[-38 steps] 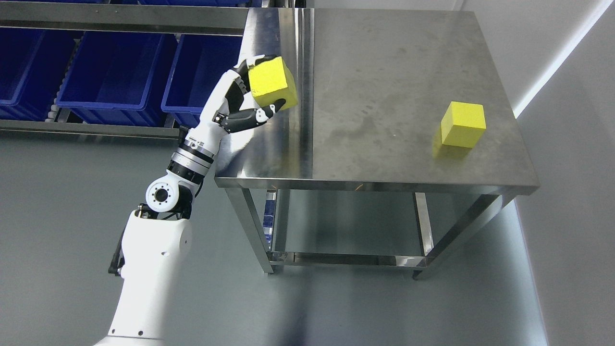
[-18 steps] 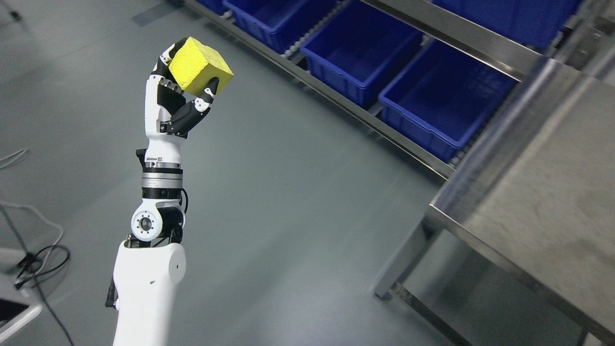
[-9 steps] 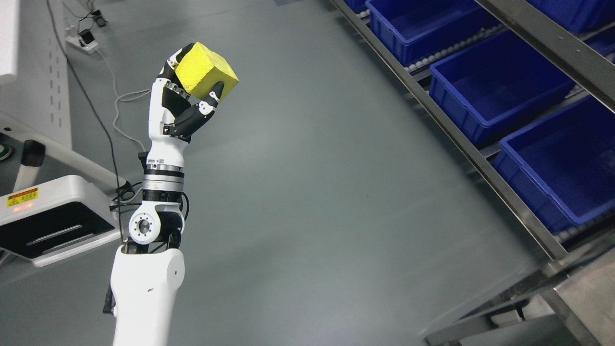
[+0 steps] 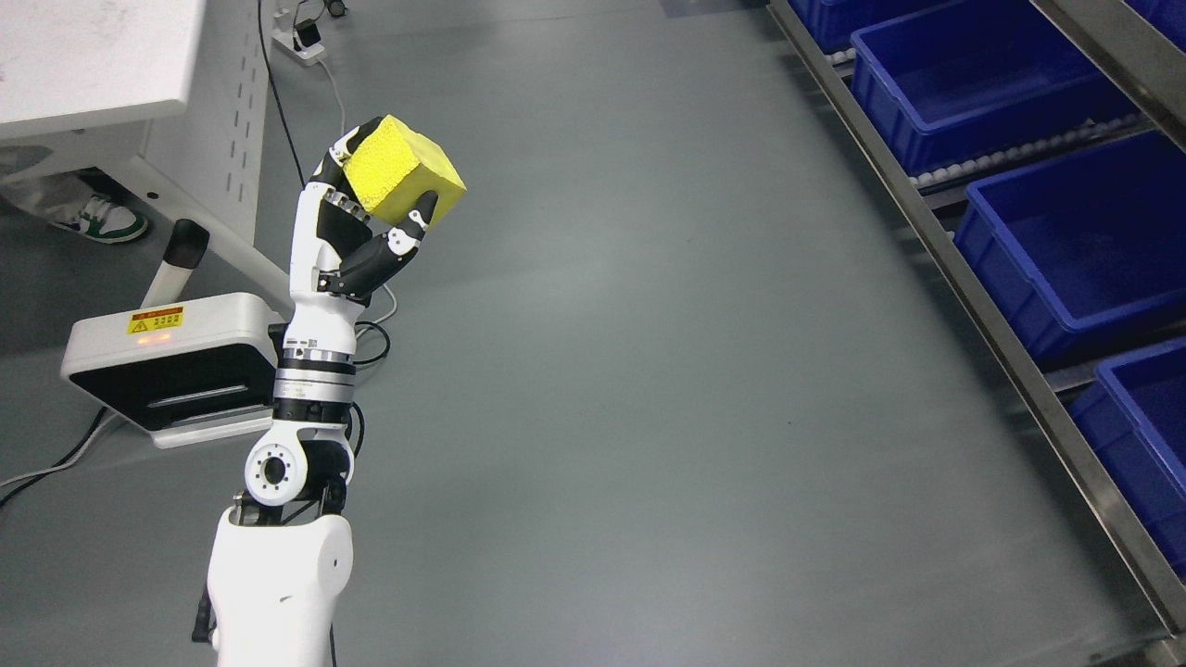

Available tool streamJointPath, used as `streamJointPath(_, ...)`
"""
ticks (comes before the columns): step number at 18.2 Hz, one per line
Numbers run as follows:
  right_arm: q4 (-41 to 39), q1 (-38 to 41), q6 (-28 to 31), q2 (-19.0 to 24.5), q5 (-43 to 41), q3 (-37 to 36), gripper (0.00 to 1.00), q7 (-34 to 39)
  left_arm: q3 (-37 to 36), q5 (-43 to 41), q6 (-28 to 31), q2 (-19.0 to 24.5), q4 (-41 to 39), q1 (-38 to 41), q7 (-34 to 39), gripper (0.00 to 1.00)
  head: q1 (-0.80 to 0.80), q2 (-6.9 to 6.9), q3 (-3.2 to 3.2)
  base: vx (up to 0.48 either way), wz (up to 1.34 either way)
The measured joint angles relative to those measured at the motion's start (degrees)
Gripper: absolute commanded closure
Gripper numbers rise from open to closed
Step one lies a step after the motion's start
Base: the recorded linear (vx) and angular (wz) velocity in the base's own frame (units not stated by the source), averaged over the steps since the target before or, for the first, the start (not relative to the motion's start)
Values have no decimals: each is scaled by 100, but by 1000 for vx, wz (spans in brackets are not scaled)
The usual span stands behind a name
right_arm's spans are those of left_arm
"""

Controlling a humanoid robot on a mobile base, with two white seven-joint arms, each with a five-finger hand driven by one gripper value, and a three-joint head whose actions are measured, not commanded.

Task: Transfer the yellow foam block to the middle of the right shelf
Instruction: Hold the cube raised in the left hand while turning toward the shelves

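Left hand point(image 4: 357, 227): raised upright, fingers curled round yellow foam block point(image 4: 404, 182) — thumb pressing its lower right face.
Block: held in the air over grey floor point(image 4: 649, 371), tilted, touching nothing else.
Shelf w/ blue bins point(image 4: 1038, 167): far right, well apart from block.
White cart point(image 4: 167, 361): just beside arm, left.
Shoe point(image 4: 102, 219): upper left — under white table.

A grey floor point(image 4: 649, 371) filled most of the view. On it at the left stood a white machine base point(image 4: 171, 366) with cables point(image 4: 56, 459) trailing beside it, below a white table point(image 4: 93, 65). Along the right edge ran a metal rack point(image 4: 1010, 352) carrying blue bins point(image 4: 1066, 241).
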Motion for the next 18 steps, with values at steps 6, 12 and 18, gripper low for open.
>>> streamJointPath(6,0,0,0,0,0,0,0,3,53,-1,178,-2,-194,124,-5,69,0,0,0,155,260)
streamJointPath(12,0,0,0,0,0,0,0,2,82,-1,198,-5,-305,156,-6,69,0,0,0,171,123)
streamJointPath(18,0,0,0,0,0,0,0,3,101,-1,212,-6,-372,162,-7,69,0,0,0,229,79)
